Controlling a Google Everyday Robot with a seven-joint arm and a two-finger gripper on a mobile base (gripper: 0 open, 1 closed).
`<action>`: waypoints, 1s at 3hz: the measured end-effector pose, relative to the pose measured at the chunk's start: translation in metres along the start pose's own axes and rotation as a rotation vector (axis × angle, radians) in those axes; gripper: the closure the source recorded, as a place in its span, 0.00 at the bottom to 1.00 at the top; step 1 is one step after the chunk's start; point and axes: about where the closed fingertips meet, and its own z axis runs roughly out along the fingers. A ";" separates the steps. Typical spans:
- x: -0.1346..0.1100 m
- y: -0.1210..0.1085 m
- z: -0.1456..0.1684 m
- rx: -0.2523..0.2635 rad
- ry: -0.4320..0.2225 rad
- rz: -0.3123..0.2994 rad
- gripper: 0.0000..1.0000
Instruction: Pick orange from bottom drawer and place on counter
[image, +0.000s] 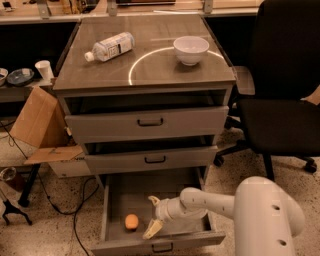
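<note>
The orange (131, 221) lies on the floor of the open bottom drawer (120, 195), left of centre near the front. My gripper (151, 215) is inside the drawer, just right of the orange and apart from it, with its two pale fingers spread open and nothing between them. The white arm reaches in from the lower right. The counter (150, 62) is the glossy grey-brown top of the cabinet, with a bright curved reflection arc.
A white bowl (191, 49) and a plastic bottle (110, 46) lying on its side are on the counter. Two upper drawers (150, 122) stand slightly open. A black office chair (280, 110) is at the right; a cardboard box (37, 125) and cables are at the left.
</note>
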 end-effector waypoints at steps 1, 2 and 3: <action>0.034 -0.011 0.033 0.035 -0.043 0.073 0.00; 0.047 -0.019 0.047 0.067 -0.067 0.113 0.00; 0.052 -0.021 0.052 0.105 -0.085 0.176 0.00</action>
